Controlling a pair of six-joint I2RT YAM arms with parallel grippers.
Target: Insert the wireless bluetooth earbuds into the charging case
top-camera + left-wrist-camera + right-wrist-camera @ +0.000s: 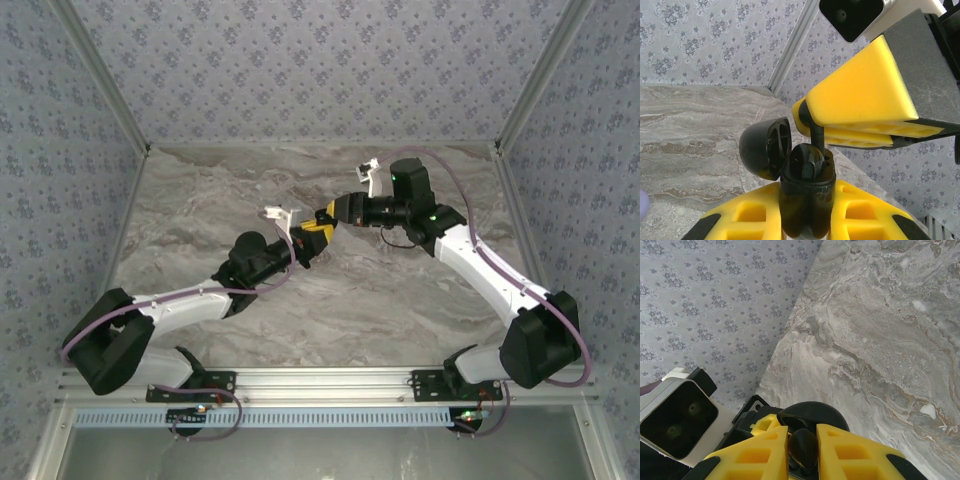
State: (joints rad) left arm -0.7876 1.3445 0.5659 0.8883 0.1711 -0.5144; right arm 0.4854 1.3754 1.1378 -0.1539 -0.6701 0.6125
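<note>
Left gripper [806, 215], yellow fingers with moulded cut-outs, is clamping the glossy black charging case [807, 192] upright over the grey-veined marble tabletop [690, 125]. The case's domed lid [765, 147] is hanging open to the left. Right gripper [807, 117], reaching in from upper right, is pinching the smooth, rounded head of a black earbud [807, 160]. The earbud's long axis is running near vertical, stem down, sitting in the case mouth just below the right fingertips.
</note>
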